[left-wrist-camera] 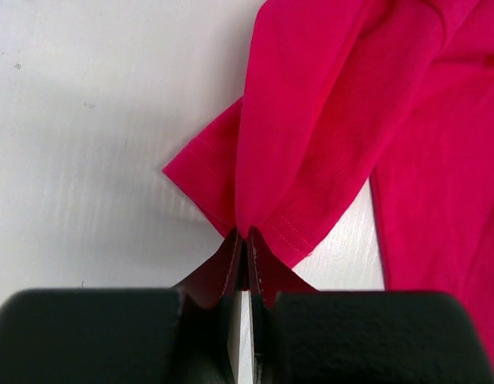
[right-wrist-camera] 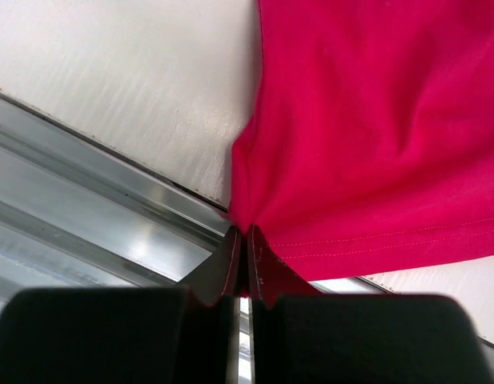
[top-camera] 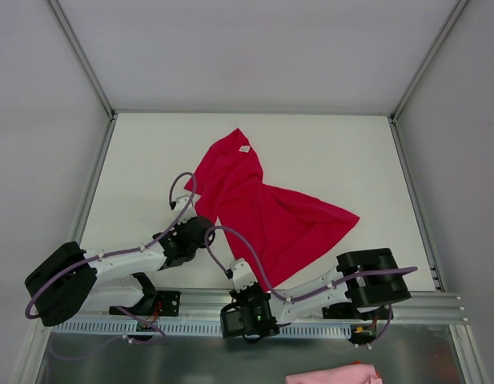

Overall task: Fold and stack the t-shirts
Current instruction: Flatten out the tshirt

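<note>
While the red t-shirt (top-camera: 263,208) lies rumpled on the white table (top-camera: 351,152), its length running from the far collar (top-camera: 240,146) toward the near edge, a hemmed corner is pinched in the closed left gripper (left-wrist-camera: 245,238) and the bottom hem in the closed right gripper (right-wrist-camera: 245,234), just beside the metal rail (right-wrist-camera: 110,232); a pink cloth (top-camera: 331,374) is seen well apart.

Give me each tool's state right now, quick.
Left tool: closed, pinching a hemmed edge of the red t-shirt.
Right tool: closed, pinching another hemmed edge of the same shirt.
</note>
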Tool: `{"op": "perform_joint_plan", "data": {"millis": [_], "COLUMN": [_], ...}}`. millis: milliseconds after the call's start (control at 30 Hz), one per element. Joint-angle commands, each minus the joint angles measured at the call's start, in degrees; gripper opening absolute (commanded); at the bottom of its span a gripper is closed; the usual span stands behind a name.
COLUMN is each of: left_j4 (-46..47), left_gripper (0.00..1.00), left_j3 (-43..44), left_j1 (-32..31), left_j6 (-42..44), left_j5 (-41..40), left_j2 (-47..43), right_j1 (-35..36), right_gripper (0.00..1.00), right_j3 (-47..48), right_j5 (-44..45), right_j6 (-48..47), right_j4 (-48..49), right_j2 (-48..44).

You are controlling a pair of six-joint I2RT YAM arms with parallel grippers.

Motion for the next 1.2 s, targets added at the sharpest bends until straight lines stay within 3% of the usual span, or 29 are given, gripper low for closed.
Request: {"op": "perform_joint_plan", "data": {"millis": [0, 200, 400, 633, 800, 1000, 1167], "left_j4": [0.0, 2.0, -1.8, -11.5, -17.3, -16.6, -17.1], "left_gripper": [0.00, 0.00, 0.00, 0.00, 0.00, 0.00, 0.00], "left_j3": [2.4, 11.1, 29.0, 44.4, 56.9, 69.0, 78.8], "left_j1": [-0.4, 0.8, 10.4, 12.5, 15.3, 17.4, 20.6], "left_j6": [1.6, 10.7, 15.3, 21.5, 24.1, 30.4, 34.2], "left_j5": [-1.9, -3.0, 5.1, -0.5, -0.4, -3.0, -3.3], "left_j2": [-0.3, 0.6, 4.6, 4.7, 8.1, 12.8, 16.3], "right_j1": [-0.4, -6.4, -20.1, -30.5, -41.9, -57.1, -65.8], "right_gripper": [0.01, 0.01, 0.01, 0.01, 0.01, 0.01, 0.01], "right_j3": [2.5, 5.0, 4.0, 15.5, 23.6, 36.0, 54.2], "right_j5": [1.2, 6.4, 13.2, 20.8, 21.0, 15.9, 17.4], "right_j6": [1.3, 4.6, 6.6, 6.5, -10.6, -33.7, -45.1], "right_j4": [-4.8, -15.8, -28.2, -46.0, -41.9, -32.7, -32.9], "right_j2": [1.5, 1.3, -16.4, -27.0, -26.4, -24.6, -19.3]}}
